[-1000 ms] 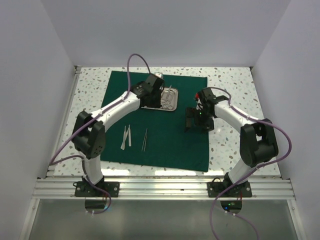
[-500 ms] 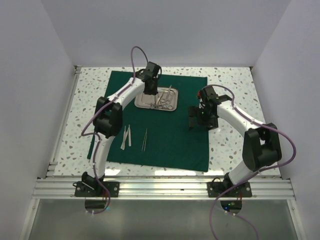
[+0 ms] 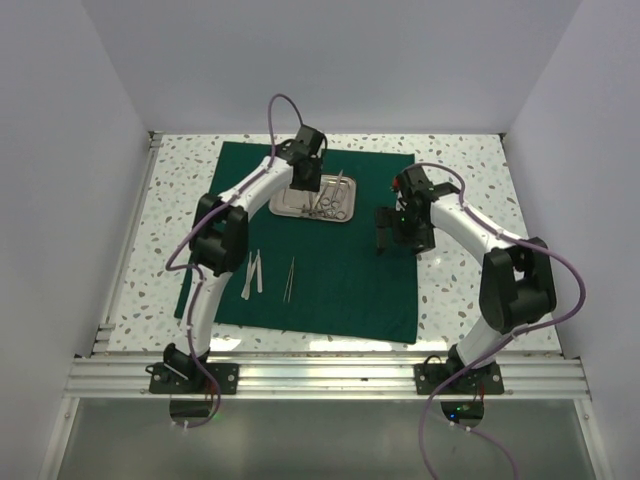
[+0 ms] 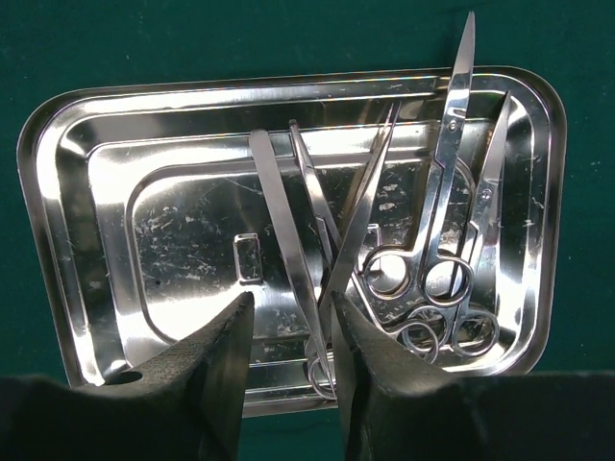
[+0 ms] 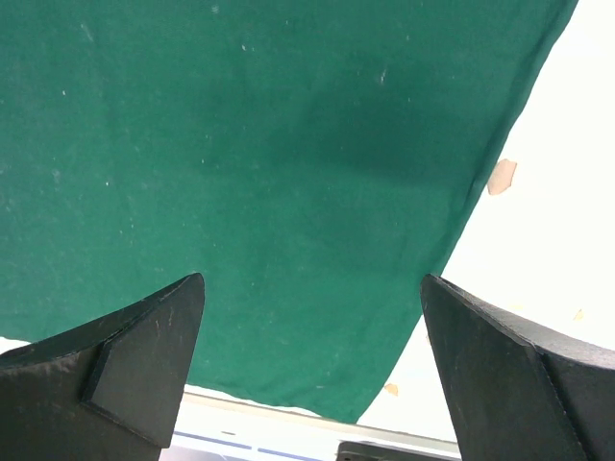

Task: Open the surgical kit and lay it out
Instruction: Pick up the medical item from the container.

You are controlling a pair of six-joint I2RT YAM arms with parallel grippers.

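The speckled white table (image 3: 180, 200) carries a dark green cloth (image 3: 340, 290), which lies flat and is roughly square. At about 8 o'clock from the middle of the cloth lie two flat pale tweezers (image 3: 247, 278). Just to their right lies one thin silver pair of tweezers (image 3: 290, 278). At 12 o'clock on the cloth sits the rectangular steel tray (image 4: 58, 192), shiny and scratched, with rounded corners. Inside it thin silver instruments cross each other: long tweezers (image 4: 283, 221) and, toward 3 o'clock, ring-handled scissors (image 4: 450, 125). The left fingers (image 4: 211, 365), black and matte, hang over the near rim of the tray. They are a little apart and grip nothing that I can see. The right fingers (image 5: 144, 336), black wedges, stand wide apart and empty over the 3 o'clock edge of the cloth.
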